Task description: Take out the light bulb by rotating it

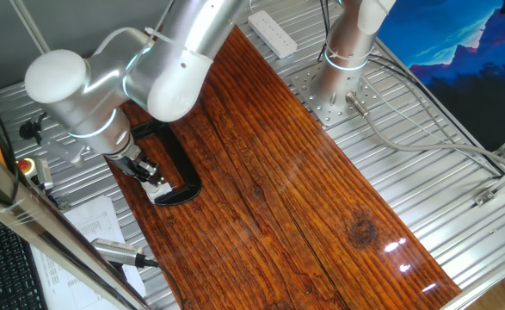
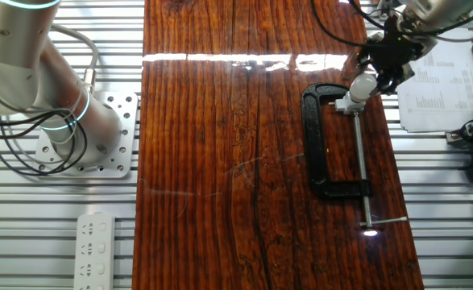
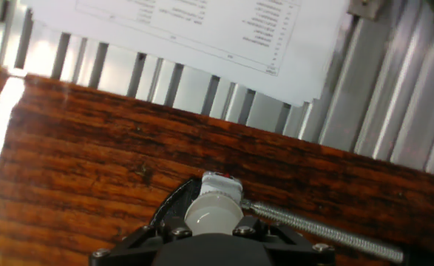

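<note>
The light bulb point(image 3: 214, 214) sat at the end of the black C-clamp point(image 2: 323, 145), near the edge of the wooden desk point(image 2: 236, 161), and its white dome pointed up toward the hand camera. The end effector point(image 2: 379, 68) was directly over it, and the dark fingers point(image 3: 174, 235) seemed to hold the dome, although the contact itself was hidden, so it cannot be told for sure if they were closed on it. To unscrew well, the wrist should stay in line with the bulb axis, grip lightly and turn evenly, lifting a little as the thread releases.
</note>
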Tool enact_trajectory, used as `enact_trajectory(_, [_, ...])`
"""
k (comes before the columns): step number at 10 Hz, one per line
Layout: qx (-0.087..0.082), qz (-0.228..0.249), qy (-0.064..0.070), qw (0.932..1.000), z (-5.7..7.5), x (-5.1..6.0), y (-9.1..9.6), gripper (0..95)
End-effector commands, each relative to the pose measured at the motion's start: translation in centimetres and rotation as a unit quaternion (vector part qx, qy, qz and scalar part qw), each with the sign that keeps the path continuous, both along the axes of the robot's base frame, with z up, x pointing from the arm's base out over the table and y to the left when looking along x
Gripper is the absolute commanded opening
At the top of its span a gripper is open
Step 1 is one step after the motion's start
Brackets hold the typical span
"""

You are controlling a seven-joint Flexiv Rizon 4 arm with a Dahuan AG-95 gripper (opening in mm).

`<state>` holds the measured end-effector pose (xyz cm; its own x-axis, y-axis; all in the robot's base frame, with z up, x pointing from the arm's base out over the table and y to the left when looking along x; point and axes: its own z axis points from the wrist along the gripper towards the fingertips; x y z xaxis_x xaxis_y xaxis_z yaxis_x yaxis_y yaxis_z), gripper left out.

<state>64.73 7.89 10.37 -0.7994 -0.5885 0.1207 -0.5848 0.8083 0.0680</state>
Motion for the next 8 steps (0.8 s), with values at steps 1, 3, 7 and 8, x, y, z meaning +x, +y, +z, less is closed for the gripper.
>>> enact_trajectory(1, [-0.005, 0.123, 0.005, 0.9924, -0.08, -0.07, 0.05, 0.0])
enact_trajectory(3, [-0.010, 0.181, 0.008, 0.9834, -0.08, -0.07, 0.05, 0.0])
enact_trajectory(7, [-0.005, 0.272, 0.013, 0.9623, -0.09, -0.08, 0.07, 0.0])
enact_trajectory(8, [-0.004, 0.297, 0.015, 0.9548, -0.09, -0.08, 0.09, 0.0])
